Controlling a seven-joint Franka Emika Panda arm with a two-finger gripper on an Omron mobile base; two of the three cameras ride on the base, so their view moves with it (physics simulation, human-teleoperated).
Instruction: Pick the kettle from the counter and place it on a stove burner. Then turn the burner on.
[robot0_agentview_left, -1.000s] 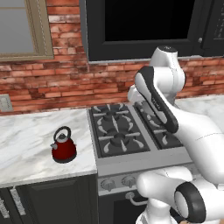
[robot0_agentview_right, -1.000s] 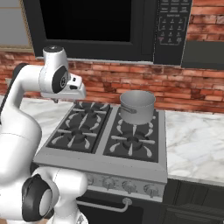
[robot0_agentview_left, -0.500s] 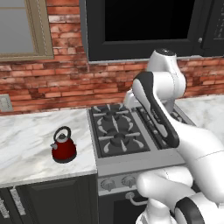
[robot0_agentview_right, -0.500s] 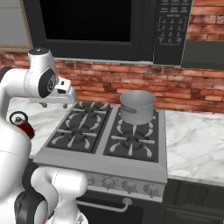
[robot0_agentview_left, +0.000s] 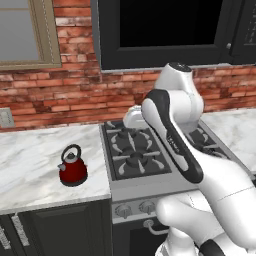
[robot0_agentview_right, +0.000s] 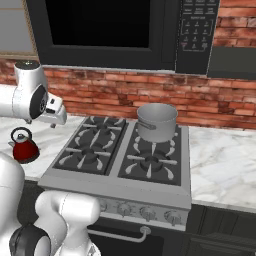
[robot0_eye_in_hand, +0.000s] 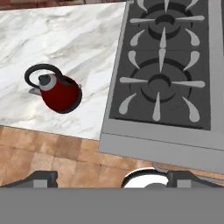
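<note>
Counter (robot0_agentview_left: 35, 150): white marble, filling the left half of the left base frame and the upper left of the hand view. Cooktop (robot0_agentview_right: 120, 167): grey steel, centre of the right base frame, and right side of the hand view. Steel pot (robot0_agentview_right: 156, 121) sits on its rear right burner, upper centre of the right base frame. Nearest stove burner (robot0_eye_in_hand: 159, 82), right of centre in the hand view, bare. Kettle (robot0_eye_in_hand: 57, 91): red, upright on the counter, left of centre in the hand view, well apart from the cooktop edge; lower left in the left base frame (robot0_agentview_left: 73, 166). My gripper (robot0_eye_in_hand: 111, 178): fingers spread wide at the bottom of the hand view, holding nothing, high above the floor and counter edge.
</note>
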